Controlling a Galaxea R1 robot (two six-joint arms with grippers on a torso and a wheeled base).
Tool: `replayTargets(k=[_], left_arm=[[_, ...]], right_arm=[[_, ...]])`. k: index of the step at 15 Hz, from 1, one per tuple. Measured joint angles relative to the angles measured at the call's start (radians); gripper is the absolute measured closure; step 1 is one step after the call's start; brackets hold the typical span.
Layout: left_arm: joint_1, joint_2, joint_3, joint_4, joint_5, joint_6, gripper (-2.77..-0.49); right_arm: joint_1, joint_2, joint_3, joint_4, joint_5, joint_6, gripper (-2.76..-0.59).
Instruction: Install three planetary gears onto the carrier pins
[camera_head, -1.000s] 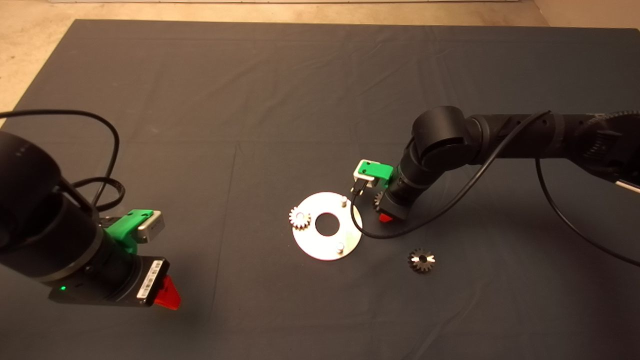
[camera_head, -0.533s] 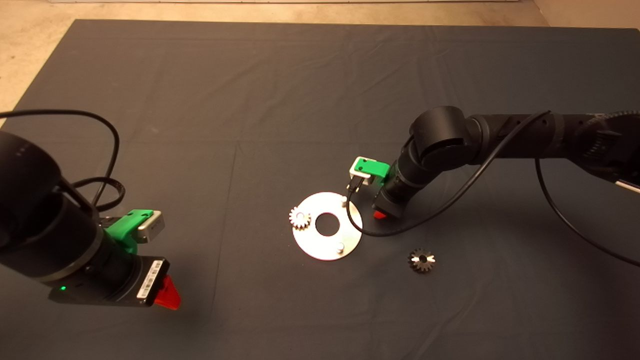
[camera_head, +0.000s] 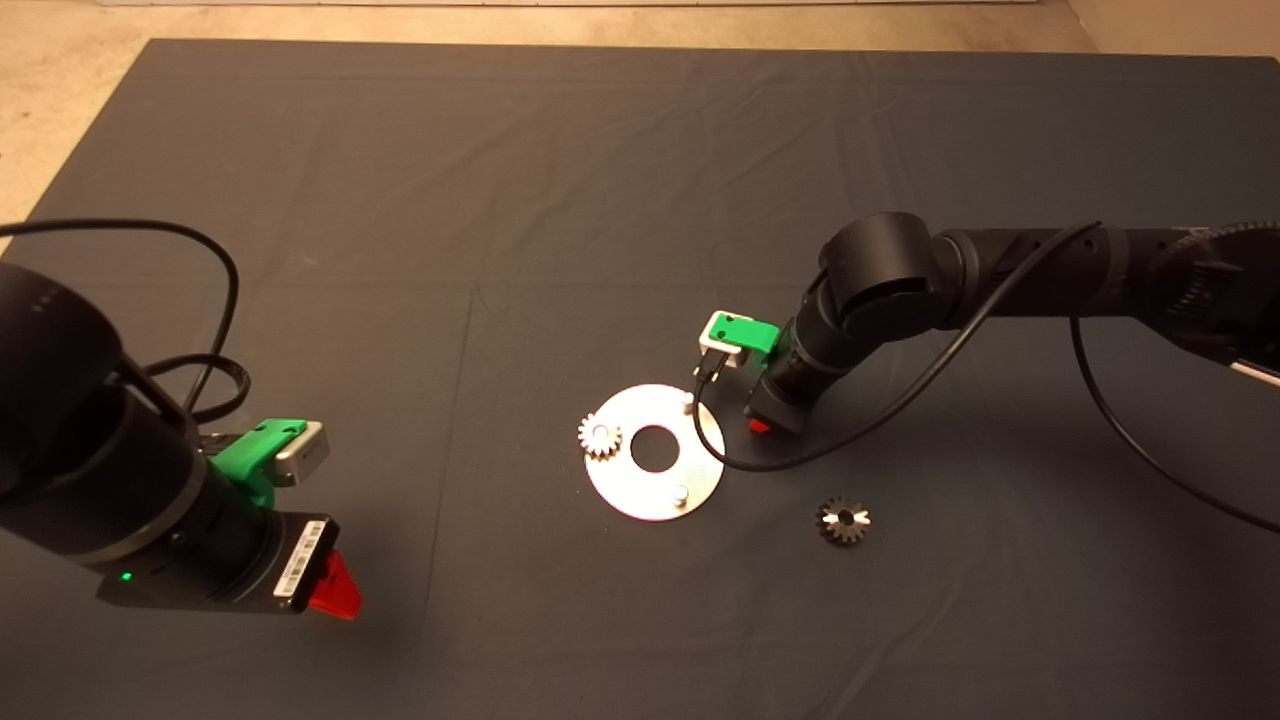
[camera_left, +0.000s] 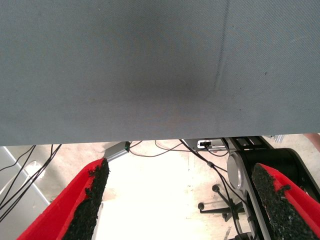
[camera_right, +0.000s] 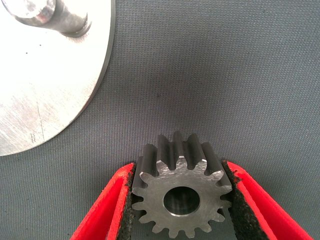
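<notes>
Since a second ago, my right gripper (camera_head: 762, 424) has shifted a little toward the flat round silver plate with the large central hole (camera_head: 654, 452), carrying a small shiny steel toothed gear (camera_right: 181, 196) with it; that gear lay half hidden beside my wrist before and is now out of sight in the head view. My right wrist view shows it clearly: both red fingers with black pads (camera_right: 125, 200) press against its teeth on either side, so I am clamped on it, central hole facing the camera, above the dark mat (camera_head: 560, 200) just beside the plate's rim. One short silver cylindrical peg (camera_right: 47, 17) stands on the plate near there.

On the plate, a second steel gear (camera_head: 599, 436) already sits over the pin at the edge nearest my left arm. Two pins stay bare: the one nearest my right gripper (camera_head: 687, 401) and another at the plate's near side (camera_head: 681, 494). A third gear (camera_head: 843, 521) lies flat on the mat, apart from the plate.

My left gripper (camera_left: 185, 200) has not moved; it waits at the mat's lower left with its fingers (camera_left: 92, 200) spread wide, holding nothing.
</notes>
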Motion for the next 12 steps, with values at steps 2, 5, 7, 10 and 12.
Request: replayTargets(k=[2, 5, 7, 10, 12], left_arm=[[0.0, 0.0, 0.0, 0.0, 0.0, 0.0, -2.04], [0.0, 0.0, 0.0, 0.0, 0.0, 0.0, -2.04], [0.0, 0.0, 0.0, 0.0, 0.0, 0.0, -2.04], [0.0, 0.0, 0.0, 0.0, 0.0, 0.0, -2.04], [0.0, 0.0, 0.0, 0.0, 0.0, 0.0, -2.04]], right_arm=[[0.0, 0.0, 0.0, 0.0, 0.0, 0.0, -1.15], [0.0, 0.0, 0.0, -0.001, 0.0, 0.004, -1.13], [0.0, 0.0, 0.0, -0.001, -0.001, 0.015, -1.12], [0.0, 0.0, 0.0, -0.002, -0.001, 0.038, -1.09], [0.0, 0.0, 0.003, -0.003, -0.005, 0.044, -1.08]])
